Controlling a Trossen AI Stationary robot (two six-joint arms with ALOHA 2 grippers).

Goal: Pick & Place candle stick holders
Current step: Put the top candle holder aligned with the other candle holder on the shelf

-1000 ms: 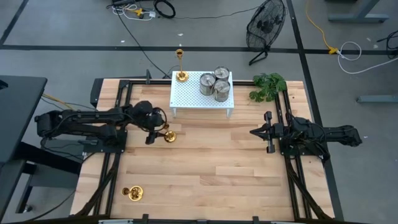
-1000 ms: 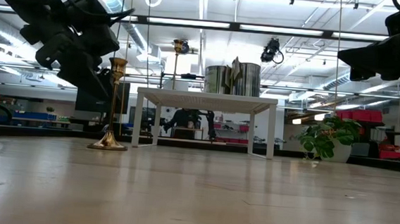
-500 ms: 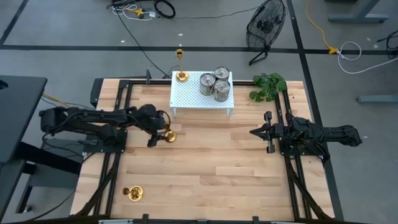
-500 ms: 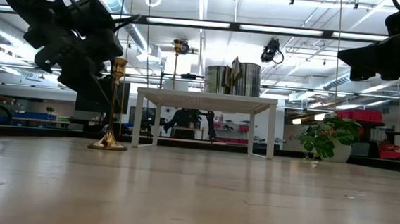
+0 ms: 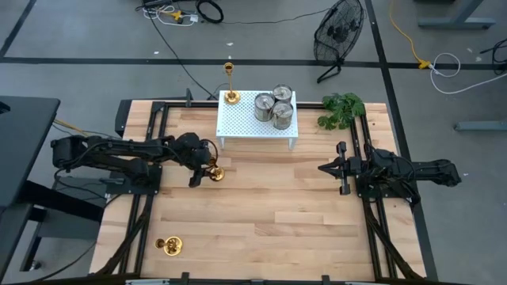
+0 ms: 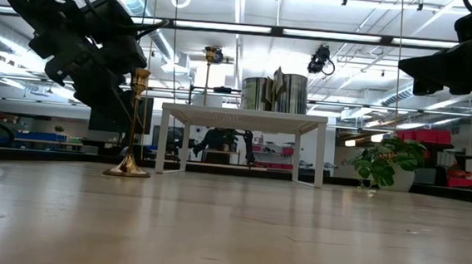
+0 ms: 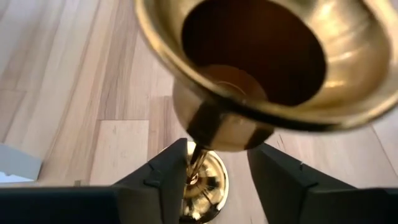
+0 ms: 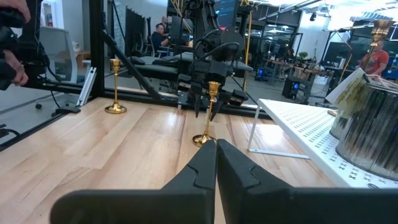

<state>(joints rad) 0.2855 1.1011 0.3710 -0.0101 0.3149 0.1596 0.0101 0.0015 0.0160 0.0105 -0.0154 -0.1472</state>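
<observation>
A gold candle stick holder [image 5: 214, 172] stands upright on its round base on the table's left half; it also shows in the low view [image 6: 134, 125]. My left gripper [image 5: 203, 168] is open, level with its stem, one finger on either side [image 7: 217, 165]. A second gold holder [image 5: 169, 246] stands near the front left. A third gold holder [image 5: 230, 93] and three silver can-like holders [image 5: 273, 107] stand on the white perforated rack [image 5: 238, 123]. My right gripper [image 5: 333, 168] is shut and empty at the table's right [image 8: 216, 155]. My left gripper's fingers come slanting down from the table's left and stand across the holder's slim stem [image 7: 196, 157], below its cup. The stem shows right beside one finger [image 7: 174, 168]; I cannot tell whether it touches. The holder stands upright on the table.
A green leafy plant [image 5: 341, 109] lies at the far right beside the rack. Bare wood lies in the table's middle and near side. Black frame rails run along the left and right sides.
My left gripper has barely moved at the gold holder, and its fingers stand around the stem. The holder has stayed where it was.
</observation>
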